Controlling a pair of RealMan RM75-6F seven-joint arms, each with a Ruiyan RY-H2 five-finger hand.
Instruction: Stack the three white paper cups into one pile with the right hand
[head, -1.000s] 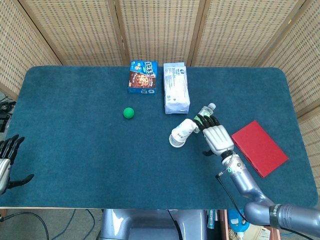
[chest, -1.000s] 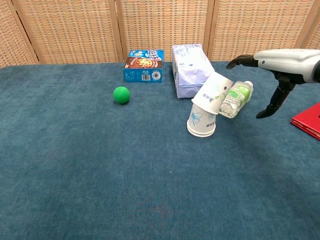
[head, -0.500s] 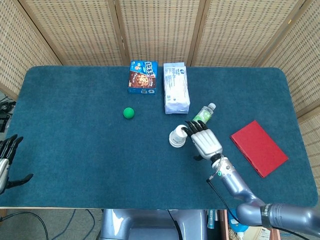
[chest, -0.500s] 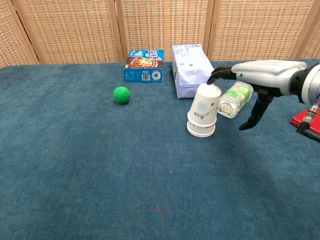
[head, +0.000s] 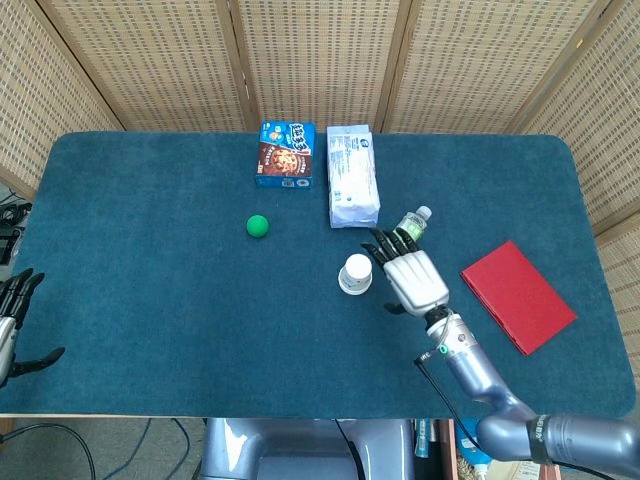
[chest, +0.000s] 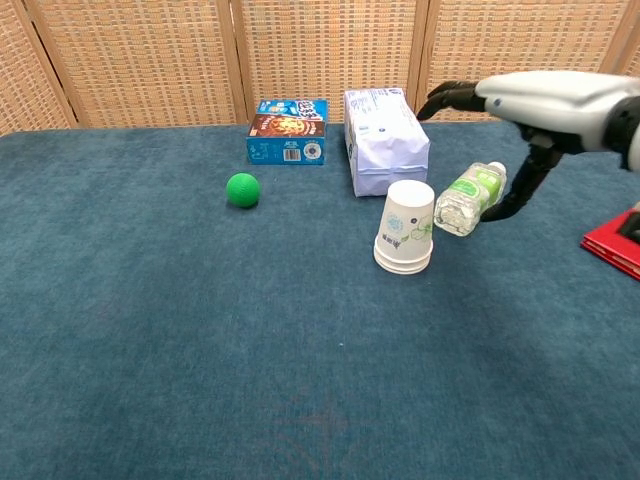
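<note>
The white paper cups (head: 355, 274) (chest: 406, 227) stand upside down as one nested pile near the middle of the blue table; several rims show at the base. My right hand (head: 408, 272) (chest: 530, 97) hovers just right of and above the pile, fingers spread, holding nothing and not touching the cups. My left hand (head: 12, 318) hangs at the table's near left edge, fingers apart, holding nothing; the chest view does not show it.
A clear plastic bottle (head: 409, 226) (chest: 470, 197) lies right of the pile. Behind it are a white packet (head: 352, 188) (chest: 384, 139) and a blue snack box (head: 286, 154) (chest: 288, 130). A green ball (head: 258, 226) (chest: 242, 189) sits left; a red book (head: 517, 295) lies right.
The tilted top cup has dropped straight onto the pile. My right hand pushed it upright, then lifted up and away from the cups.
</note>
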